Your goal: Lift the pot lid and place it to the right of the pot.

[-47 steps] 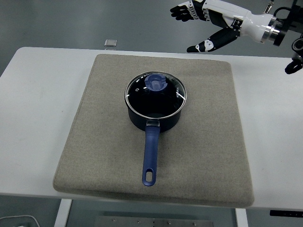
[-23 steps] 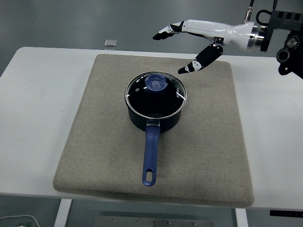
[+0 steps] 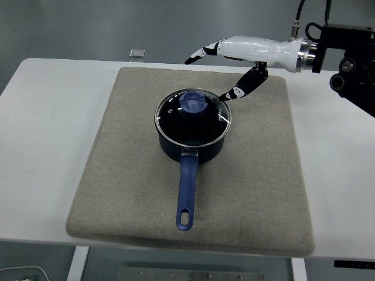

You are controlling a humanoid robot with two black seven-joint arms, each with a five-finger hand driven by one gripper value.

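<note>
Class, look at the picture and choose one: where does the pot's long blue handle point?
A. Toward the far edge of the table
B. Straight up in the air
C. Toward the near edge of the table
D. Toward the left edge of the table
C: the handle runs from the pot down the picture toward the near edge of the table.

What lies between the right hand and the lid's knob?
Nothing but the glass of the lid itself: the right hand hovers open just behind the pot, knob untouched, in the head view.
</note>
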